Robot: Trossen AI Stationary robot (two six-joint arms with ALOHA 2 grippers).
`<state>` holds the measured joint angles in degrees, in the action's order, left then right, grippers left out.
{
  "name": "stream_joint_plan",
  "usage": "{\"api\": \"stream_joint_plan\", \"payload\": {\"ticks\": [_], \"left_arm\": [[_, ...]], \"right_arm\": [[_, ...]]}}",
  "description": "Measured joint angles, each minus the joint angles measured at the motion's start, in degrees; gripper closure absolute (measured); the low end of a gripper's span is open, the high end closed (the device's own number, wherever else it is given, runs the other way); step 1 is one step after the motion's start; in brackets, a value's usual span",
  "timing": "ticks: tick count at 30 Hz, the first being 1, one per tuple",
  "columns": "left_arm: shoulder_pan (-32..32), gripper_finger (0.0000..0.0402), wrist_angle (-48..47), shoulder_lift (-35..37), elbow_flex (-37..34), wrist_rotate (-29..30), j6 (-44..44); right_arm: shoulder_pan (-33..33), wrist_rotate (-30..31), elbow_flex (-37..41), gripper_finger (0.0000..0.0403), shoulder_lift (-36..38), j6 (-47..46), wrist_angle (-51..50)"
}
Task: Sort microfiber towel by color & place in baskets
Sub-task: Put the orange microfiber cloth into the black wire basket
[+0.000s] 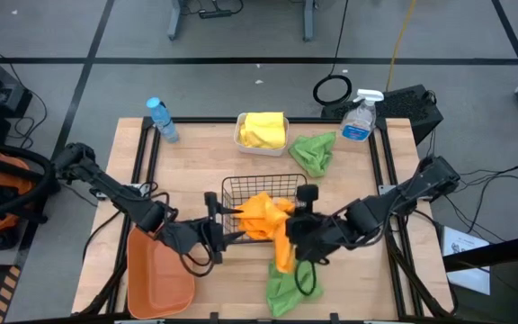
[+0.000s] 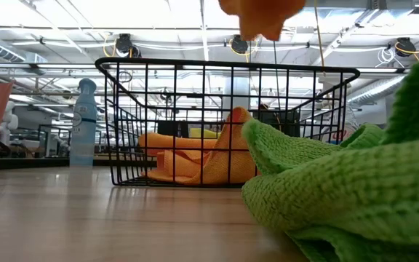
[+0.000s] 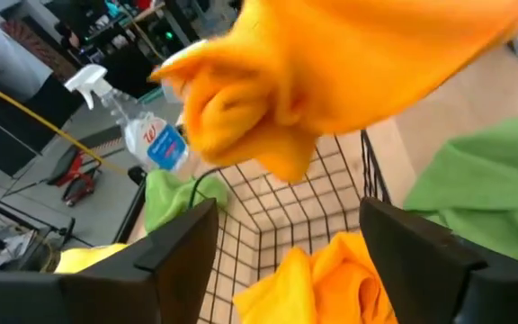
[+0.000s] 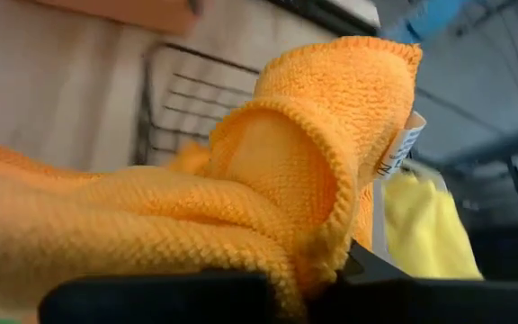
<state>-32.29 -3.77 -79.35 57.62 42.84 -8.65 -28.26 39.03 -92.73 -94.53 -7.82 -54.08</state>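
Observation:
The black wire basket stands mid-table with one orange towel lying inside. My right gripper, at the basket's near right corner, is shut on a second orange towel. My left gripper is open beside the basket's left wall, its fingers apart and touching nothing. One green towel lies crumpled near the table's near edge, another green towel lies by the spray bottle. Yellow towels fill the white tub. The orange-brown tub sits near left. My right gripper pinches the second orange towel by a bunched fold that wraps over and hides the fingertips; several layers show. The towel is lifted clear: in the low view its lower end hangs above the basket's rim.
A blue-capped water bottle stands at the far left and a clear spray bottle at the far right. The near green towel fills the right of the low view's foreground. Bare wood shows between the basket and the white tub.

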Motion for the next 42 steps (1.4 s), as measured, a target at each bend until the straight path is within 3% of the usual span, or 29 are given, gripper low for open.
{"api": "stream_joint_plan", "payload": {"ticks": [6,12,20,25,28,36,42], "left_arm": [[0.38,0.0116,-0.26,0.24,-0.02,2.50,5.12],[0.32,0.0116,-2.95,1.51,-0.02,3.07,8.56],[0.28,0.0116,-7.29,1.75,-0.02,3.09,9.94],[0.28,0.0116,-7.78,1.75,-0.02,3.12,10.04],[0.28,0.0116,-7.82,1.75,-0.02,3.09,10.06],[0.28,0.0116,-7.82,1.75,-0.02,3.09,11.20],[0.28,0.0116,-7.89,1.75,-0.02,3.09,11.16]], "right_arm": [[6.51,-1.15,0.00,0.0388,-0.53,-6.39,-4.75],[12.74,-7.40,4.25,0.0387,-2.26,-3.61,-4.02],[18.42,-16.63,13.71,0.0387,-1.67,0.72,4.03],[20.49,-16.82,18.05,0.0384,-1.67,1.15,7.11],[21.40,-17.00,19.76,0.0373,-1.67,-0.34,7.47],[21.45,-27.75,22.84,0.0323,-1.63,-0.10,15.52],[21.44,-28.68,22.91,0.0279,-1.61,-0.37,16.51]]}}
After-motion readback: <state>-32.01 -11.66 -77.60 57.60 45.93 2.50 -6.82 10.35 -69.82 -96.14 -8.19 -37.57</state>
